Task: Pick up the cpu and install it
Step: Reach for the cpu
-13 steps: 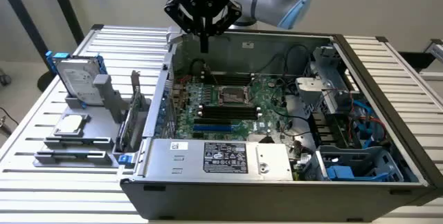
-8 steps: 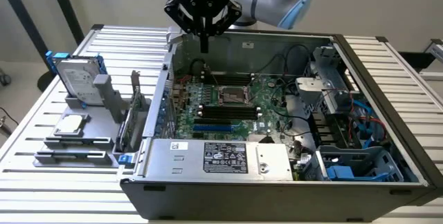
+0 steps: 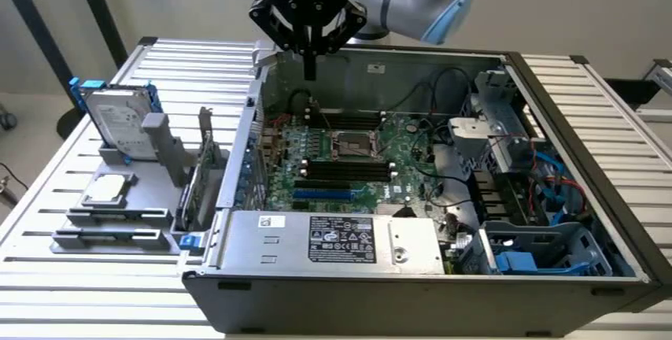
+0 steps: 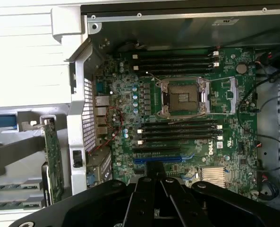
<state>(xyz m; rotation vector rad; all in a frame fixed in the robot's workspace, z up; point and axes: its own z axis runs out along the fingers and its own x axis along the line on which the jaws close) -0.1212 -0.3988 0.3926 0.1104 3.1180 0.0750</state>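
The cpu (image 3: 105, 190), a small flat square chip with a silver top, lies on a grey holder (image 3: 113, 218) on the table at the exterior view's left, outside the computer case. My gripper (image 3: 310, 71) hangs high over the back wall of the open case (image 3: 420, 293), far from the cpu, with its fingers shut and nothing between them. In the wrist view the shut gripper (image 4: 155, 167) points down over the green motherboard (image 4: 224, 109). The bare cpu socket (image 4: 183, 97) sits in the middle of the board, also seen as the socket (image 3: 355, 145) in the exterior view.
A silver hard drive (image 3: 118, 123) with blue rails stands upright behind the cpu. A card (image 3: 203, 175) stands in the holder beside the case wall. Black memory slots (image 3: 347, 171), cables (image 3: 462, 175) and a labelled power supply (image 3: 336, 238) crowd the case.
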